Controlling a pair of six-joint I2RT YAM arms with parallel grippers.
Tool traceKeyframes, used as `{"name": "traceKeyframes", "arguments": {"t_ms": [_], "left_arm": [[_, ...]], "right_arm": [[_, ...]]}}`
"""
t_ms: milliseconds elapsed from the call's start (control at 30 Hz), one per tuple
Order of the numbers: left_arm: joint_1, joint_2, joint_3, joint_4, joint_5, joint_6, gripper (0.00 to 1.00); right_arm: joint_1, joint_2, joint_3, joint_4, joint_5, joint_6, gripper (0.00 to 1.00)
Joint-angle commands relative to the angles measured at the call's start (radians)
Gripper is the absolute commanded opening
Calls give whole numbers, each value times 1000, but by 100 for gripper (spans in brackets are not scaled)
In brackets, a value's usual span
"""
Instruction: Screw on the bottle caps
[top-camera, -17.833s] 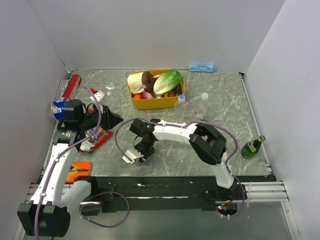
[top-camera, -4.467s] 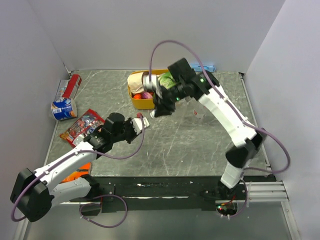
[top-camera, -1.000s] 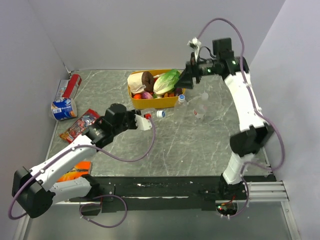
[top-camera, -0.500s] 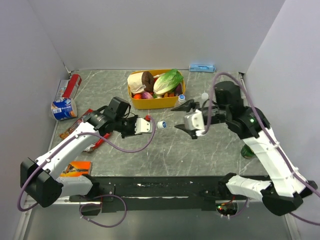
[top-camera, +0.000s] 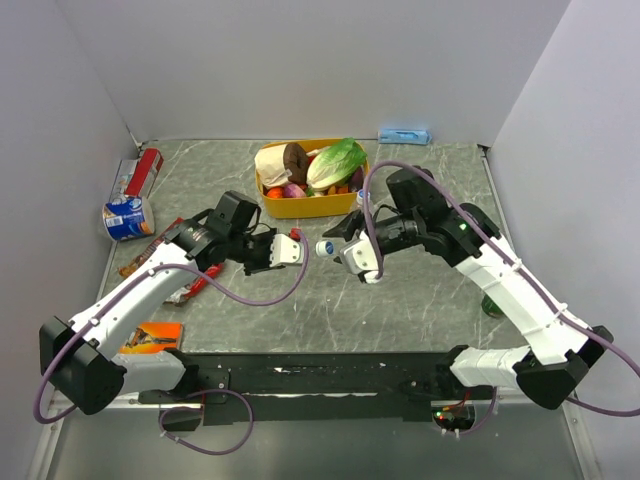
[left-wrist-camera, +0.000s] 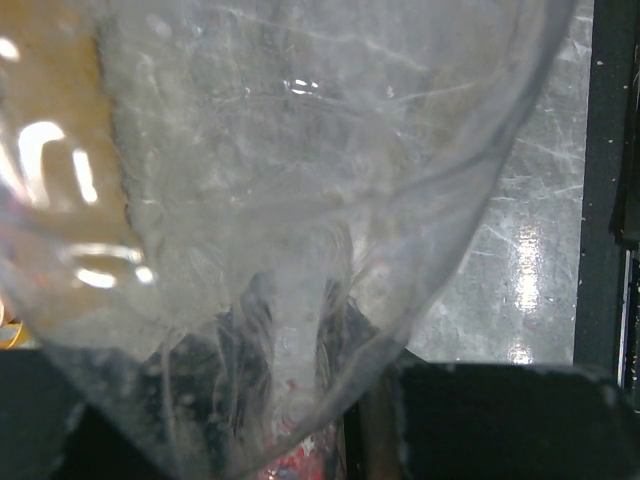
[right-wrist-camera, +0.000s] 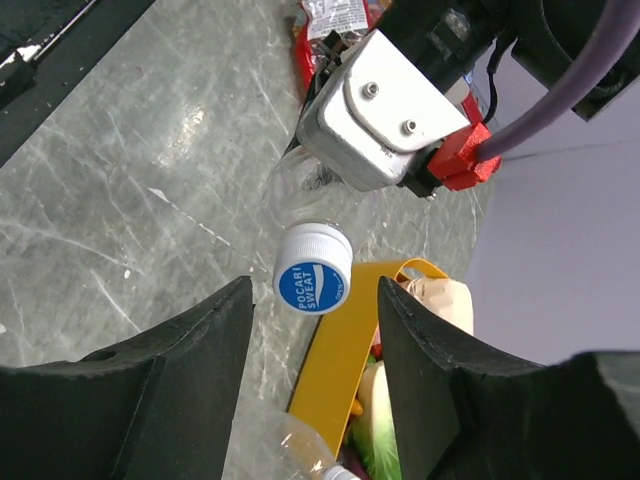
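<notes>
Notes on my left arm (top-camera: 140, 290): runs from near-left base up and right, elbow bent, forearm aimed at table middle. My left gripper (top-camera: 301, 250) slants down, pointing right, fingers clamped around bottle (left-wrist-camera: 280, 200), which fills left wrist view. My right arm (top-camera: 500, 275) rises from near-right base, arcs over toward centre, wrist turned left. My right gripper (top-camera: 338, 244) faces left gripper, just beside it, fingers (right-wrist-camera: 170, 390) spread wide apart.

Clear bottle (left-wrist-camera: 290, 200) fills view (narrows downward); marble table (left-wrist-camera: 545, 250) at right.
</notes>
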Motion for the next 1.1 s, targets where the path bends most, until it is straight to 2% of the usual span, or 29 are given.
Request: {"name": "traceKeyframes", "arguments": {"t_ms": [0, 200, 267, 300, 333, 367, 400, 433, 467, 500, 567, 600, 667, 700, 767, 800, 833, 900, 1000, 1067], "left_arm": [[3, -11, 43, 24, 55, -3, 1], [3, -22, 33, 56, 55, -1, 1], [3, -29, 22, 68, 49, -7, 1], [3, -35, 16, 81, 45, -15, 1], [3, -42, 7, 134, 34, -33, 1], [3, -51, -28, 192, -9, -109, 1], [3, -71, -50, 244, -33, -151, 1], [3, -83, -73, 374, -59, -197, 1], [3, -97, -123, 450, -143, -310, 1], [-1, -123, -148, 522, -193, -375, 1], [-30, -140, -196, 692, -318, -511, 1], [-49, -146, -202, 731, -448, -536, 1], [-99, -144, -216, 823, -548, -576, 1], [-113, -138, -219, 849, -651, -589, 1], [-142, -121, -219, 887, -724, -618, 1], [-152, -93, -219, 913, -756, -618, 1], [-162, -77, -219, 927, -802, -609, 1], [-188, -36, -233, 985, -834, -540, 1], [-205, 1, -282, 1093, -900, -335, 1], [-205, 4, -334, 1159, -920, -122, 1]], "right_arm": [[23, 8, 34, -10, -18, -26, 57], [33, 40, 51, -30, -17, -15, 46], [35, 50, 57, -10, -8, 17, 35], [32, 69, 63, 5, -5, 96, 29], [29, 83, 87, 30, 0, 141, 16], [27, 99, 106, 40, 8, 191, 9], [24, 132, 126, 59, 15, 330, 1], [18, 149, 158, 98, 27, 432, 0], [9, 189, 179, 150, 47, 530, 0], [6, 215, 207, 162, 52, 708, 0], [-8, 310, 320, 142, 69, 878, 0], [-16, 348, 366, 122, 69, 1026, 0], [-46, 466, 512, 75, 60, 1180, 0], [-60, 506, 560, 27, 26, 1344, 0], [-106, 606, 655, -8, -8, 1539, 0], [-111, 599, 629, 43, -30, 1687, 0], [-108, 587, 582, 42, 21, 1698, 0], [-102, 609, 617, -8, 40, 1715, 0], [-123, 629, 628, -24, 120, 1770, 0], [-148, 626, 605, -12, 124, 1798, 0]]}}
